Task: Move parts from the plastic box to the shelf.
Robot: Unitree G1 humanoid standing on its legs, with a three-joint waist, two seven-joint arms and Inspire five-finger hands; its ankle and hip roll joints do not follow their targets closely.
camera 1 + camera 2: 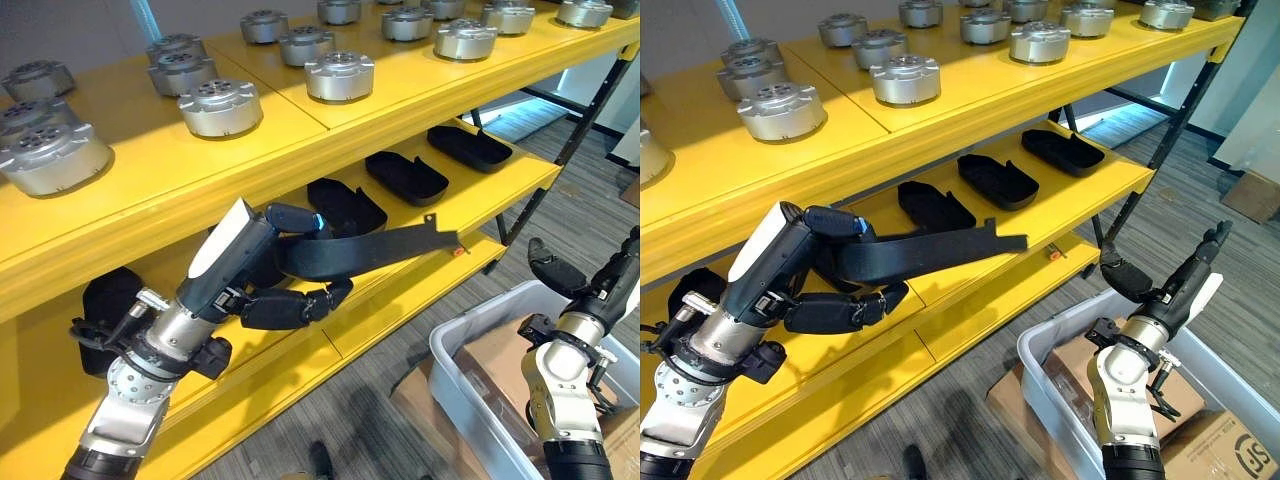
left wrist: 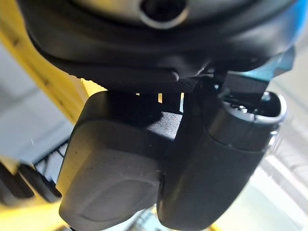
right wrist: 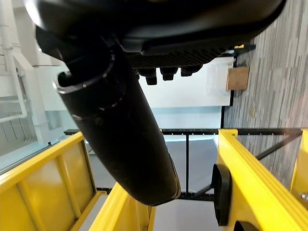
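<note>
Bright even lighting, blurred wrist close-ups.

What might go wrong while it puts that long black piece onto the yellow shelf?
The left hand grips the long black part at one end, so the free end may sag or twist loose. That end hangs near the black trays on the middle shelf and might knock them.

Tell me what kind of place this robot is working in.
Probably a factory or warehouse parts store. A yellow shelf rack carries rows of round metal parts on top and black moulded parts below, and a grey plastic box stands on the floor. The left hand holds a black part at the shelf.
</note>
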